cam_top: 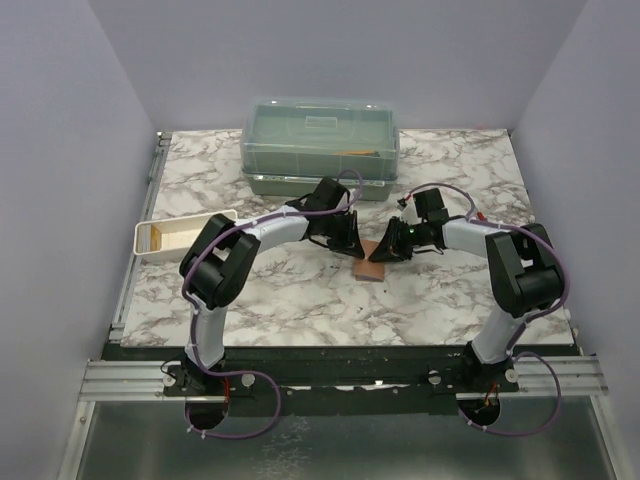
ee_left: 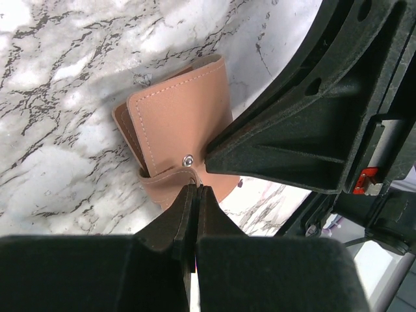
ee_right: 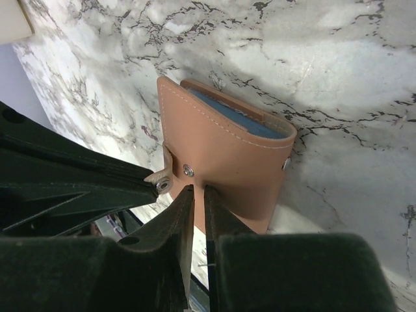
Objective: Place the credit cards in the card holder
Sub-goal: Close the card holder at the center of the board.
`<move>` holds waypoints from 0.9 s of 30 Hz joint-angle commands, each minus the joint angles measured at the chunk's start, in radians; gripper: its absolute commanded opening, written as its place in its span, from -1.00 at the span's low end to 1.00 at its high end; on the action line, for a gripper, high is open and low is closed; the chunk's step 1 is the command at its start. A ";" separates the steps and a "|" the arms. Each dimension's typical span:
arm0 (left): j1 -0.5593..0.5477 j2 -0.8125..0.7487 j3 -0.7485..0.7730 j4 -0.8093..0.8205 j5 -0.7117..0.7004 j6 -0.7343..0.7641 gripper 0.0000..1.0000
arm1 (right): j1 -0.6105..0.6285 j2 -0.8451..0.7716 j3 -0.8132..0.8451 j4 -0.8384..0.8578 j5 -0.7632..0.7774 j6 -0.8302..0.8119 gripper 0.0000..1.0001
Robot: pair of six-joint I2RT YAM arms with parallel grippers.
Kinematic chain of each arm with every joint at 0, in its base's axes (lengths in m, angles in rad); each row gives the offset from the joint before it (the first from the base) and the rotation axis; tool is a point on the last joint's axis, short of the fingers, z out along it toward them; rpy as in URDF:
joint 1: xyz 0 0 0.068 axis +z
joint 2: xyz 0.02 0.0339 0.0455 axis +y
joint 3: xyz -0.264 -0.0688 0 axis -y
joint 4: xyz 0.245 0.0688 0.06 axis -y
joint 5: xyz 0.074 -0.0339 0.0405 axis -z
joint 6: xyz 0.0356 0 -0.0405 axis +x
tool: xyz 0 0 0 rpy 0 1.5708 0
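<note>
The card holder point(cam_top: 368, 265) is lying near the middle of the marble-patterned table point(cam_top: 300, 305), with both arms reaching in on it from opposite sides. Its tan cover is facing up and gaping slightly. A bluish layer point(ee_right: 240, 117) is peeking out along the far edge, though I cannot tell whether that is a pocket or a card.

The left jaws are pressing tight together with no gap. Their tips are sitting at the small snap tab point(ee_right: 162, 184), and I cannot tell whether the tab is actually pinched. The right jaws are coming in from the other side, drawn to a thin slit. They are meeting the cover's face just beside the metal snap stud point(ee_right: 188, 170) and appear to be nipping the leather there. The two sets of jaws are crowding the same corner, almost touching each other, and each is blocking part of the other's wrist view of the holder.

Behind them, the translucent green lidded box point(cam_top: 322, 135) is standing at the back of the table, close behind the left arm's wrist point(cam_top: 330, 200). The long white tray point(cam_top: 190, 230) is sitting well apart at the left edge, with something tan in its left end. The left arm's elbow point(cam_top: 215, 260) is hanging just in front of the tray, between it and the card holder.
</note>
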 commanded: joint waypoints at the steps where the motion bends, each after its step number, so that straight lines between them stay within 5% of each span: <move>1: -0.012 0.036 0.053 -0.037 -0.009 0.014 -1.00 | -0.002 0.067 -0.013 0.016 0.086 -0.035 -0.69; 27: -0.039 0.113 0.168 -0.180 -0.148 0.056 -1.00 | -0.002 0.092 -0.014 0.023 0.073 -0.046 -0.71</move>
